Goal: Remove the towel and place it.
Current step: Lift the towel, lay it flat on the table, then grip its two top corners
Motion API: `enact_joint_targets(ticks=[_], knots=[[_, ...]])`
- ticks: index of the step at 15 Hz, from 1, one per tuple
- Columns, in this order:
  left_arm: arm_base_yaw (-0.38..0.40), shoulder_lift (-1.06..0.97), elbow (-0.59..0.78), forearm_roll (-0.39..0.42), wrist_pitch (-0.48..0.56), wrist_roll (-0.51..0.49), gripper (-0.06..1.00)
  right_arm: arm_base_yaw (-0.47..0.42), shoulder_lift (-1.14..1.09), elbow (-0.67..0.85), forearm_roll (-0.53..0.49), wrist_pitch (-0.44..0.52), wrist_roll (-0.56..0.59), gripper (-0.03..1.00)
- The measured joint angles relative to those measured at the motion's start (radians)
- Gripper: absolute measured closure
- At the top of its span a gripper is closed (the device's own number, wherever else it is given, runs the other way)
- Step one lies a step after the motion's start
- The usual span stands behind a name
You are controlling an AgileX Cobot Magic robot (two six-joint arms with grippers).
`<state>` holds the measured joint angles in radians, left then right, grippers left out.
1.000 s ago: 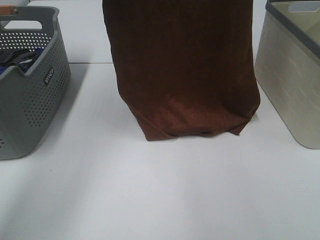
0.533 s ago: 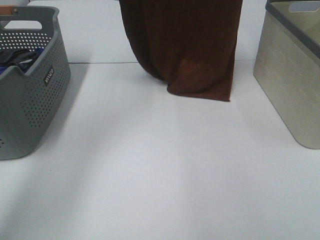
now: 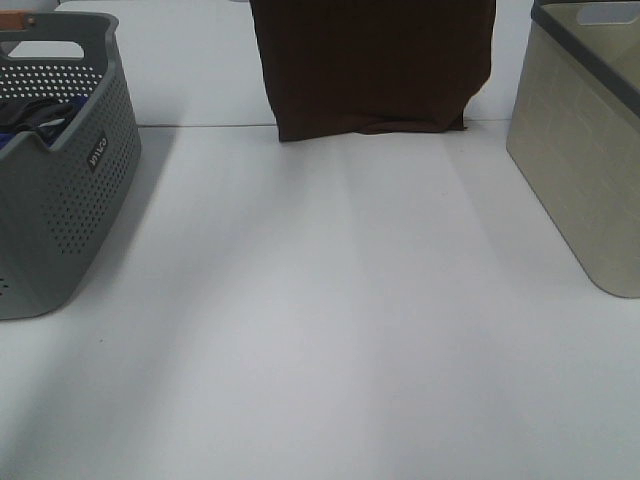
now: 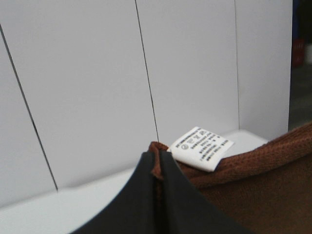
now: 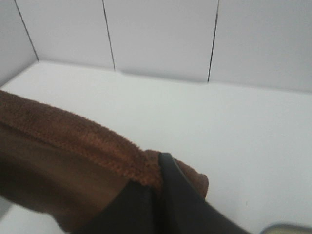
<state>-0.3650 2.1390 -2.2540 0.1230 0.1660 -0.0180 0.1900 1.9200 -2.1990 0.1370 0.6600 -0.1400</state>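
Note:
The dark brown plush towel (image 3: 372, 65) hangs spread out at the top middle of the exterior view, its lower hem just above the white table (image 3: 320, 330). Its top edge and both grippers lie above that frame. In the left wrist view my left gripper (image 4: 158, 158) is shut on one upper corner of the towel (image 4: 253, 185), beside its white care label (image 4: 201, 148). In the right wrist view my right gripper (image 5: 158, 168) is shut on the other upper corner of the towel (image 5: 73, 141).
A grey perforated basket (image 3: 70, 190) with dark cloths (image 3: 35, 115) inside stands at the left edge. A beige bin (image 3: 580, 150) with a dark rim stands at the right edge. White wall panels (image 4: 87, 83) lie behind.
The towel has been lifted up and away from the table front; its bunched lower end has come off the table and now hangs straight, higher in view.

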Motion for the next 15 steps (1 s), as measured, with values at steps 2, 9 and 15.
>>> enact_joint_targets(ticks=[2,9,15], knots=[[-0.007,0.001,0.0,-0.04,0.273,0.0,0.94,0.0,0.027,0.0,0.0,0.201,0.019,0.97],[-0.027,0.001,-0.002,-0.169,0.863,0.0,0.94,-0.001,0.043,0.006,0.085,0.562,0.07,0.97],[-0.027,0.0,0.036,-0.18,1.004,0.0,0.94,-0.001,0.019,0.093,0.172,0.565,0.077,0.97]])
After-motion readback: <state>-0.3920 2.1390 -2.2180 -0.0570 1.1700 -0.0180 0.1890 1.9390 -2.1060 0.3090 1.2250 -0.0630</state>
